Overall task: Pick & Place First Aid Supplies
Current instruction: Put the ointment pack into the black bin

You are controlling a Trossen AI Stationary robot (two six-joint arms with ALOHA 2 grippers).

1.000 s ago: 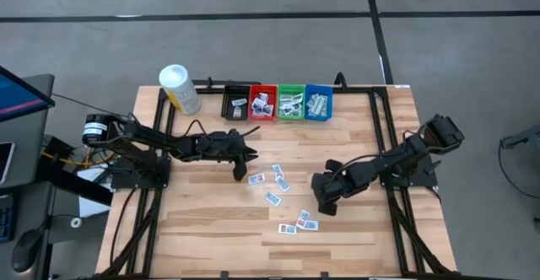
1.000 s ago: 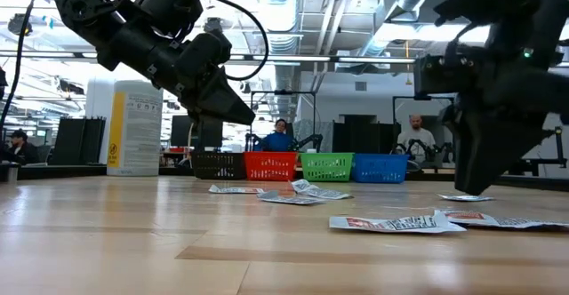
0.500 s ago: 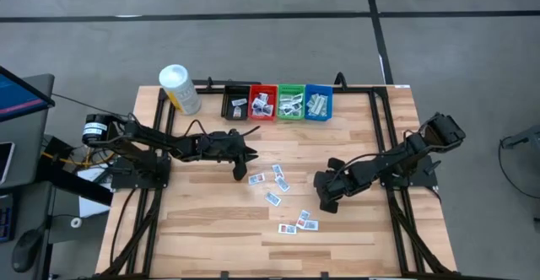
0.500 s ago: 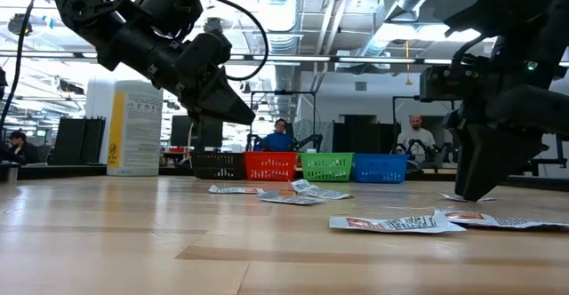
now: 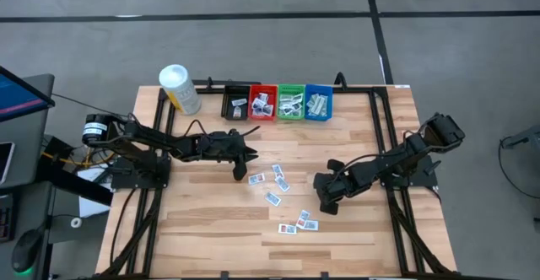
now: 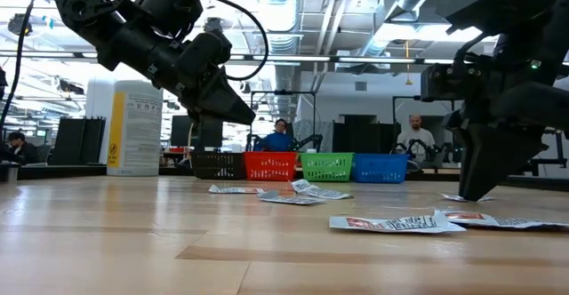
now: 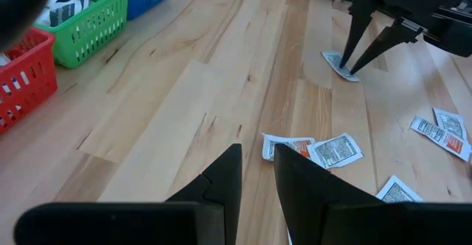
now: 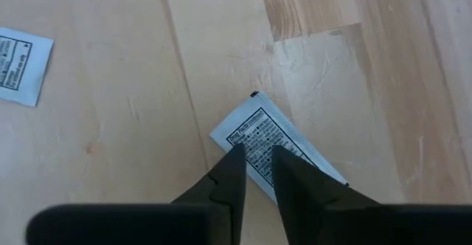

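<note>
1. Yellow bottle (image 5: pixel 179 88): it stands upright at the far left corner of the surface (image 5: pixel 211 229), clear of the working area.
2. Left gripper (image 5: pixel 240 172): it hangs above the surface left of centre, near the loose packets (image 5: pixel 275 182). The left wrist view shows its jaws a narrow slit apart with nothing between them; we judge it to be waiting.
3. Four bins (image 5: pixel 278 102): we list black, red, green and blue, left to right, in a row at the far edge. Each holds packets, so we take them for sorting destinations.
4. Loose packets: several lie flat mid-surface, with a further small group (image 5: pixel 299 225) nearer us.
5. Right gripper (image 5: pixel 326 202): lowered right of centre, tips at the surface. In the right wrist view its jaws are nearly together, straddling the edge of one white packet (image 8: pixel 276 145) lying flat. We judge this a pinch in progress; we cannot tell whether the packet is gripped.
</note>
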